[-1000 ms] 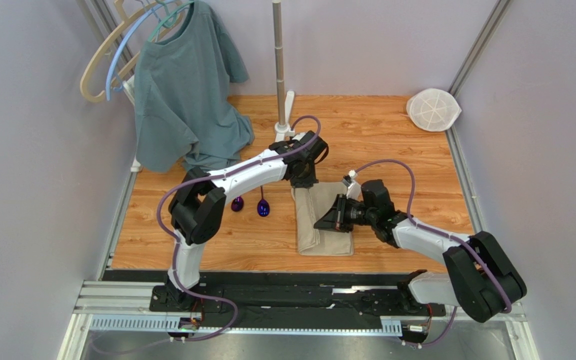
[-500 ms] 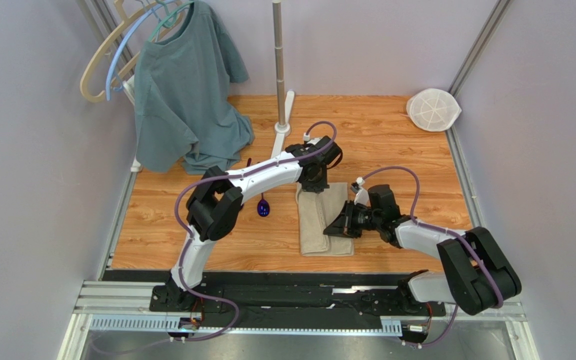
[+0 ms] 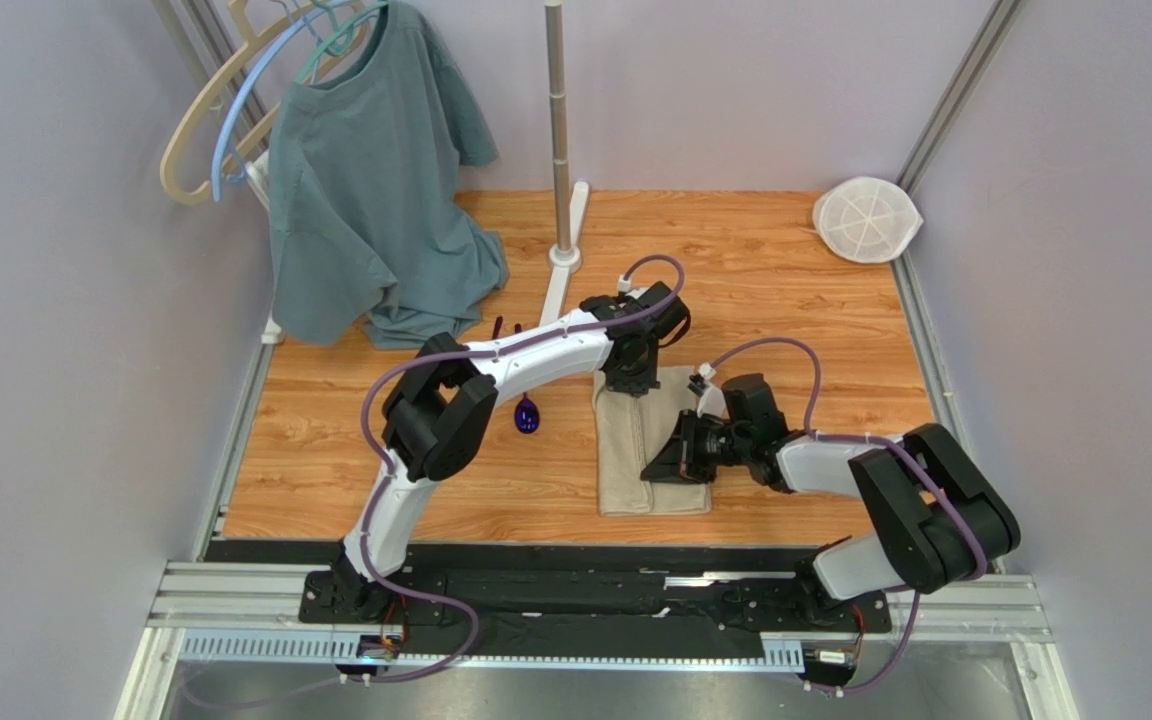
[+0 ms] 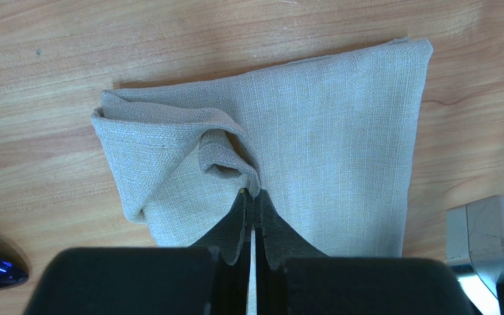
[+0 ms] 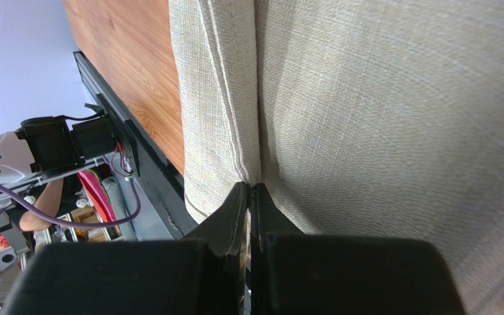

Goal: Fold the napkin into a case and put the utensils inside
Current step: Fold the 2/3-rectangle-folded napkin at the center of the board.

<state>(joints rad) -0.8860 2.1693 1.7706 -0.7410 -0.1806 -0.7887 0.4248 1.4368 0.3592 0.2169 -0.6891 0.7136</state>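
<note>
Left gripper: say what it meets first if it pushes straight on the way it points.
The napkin: the left gripper is shut on a bunched fold of it, so pushing on would likely just crumple that cloth further.

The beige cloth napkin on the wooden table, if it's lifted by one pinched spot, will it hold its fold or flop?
Probably flop: the beige woven cloth napkin puckers into soft wrinkles where the left pincer pinches it. It looks thin and light, so the loose layers at the right pincer would likely fall open.
</note>
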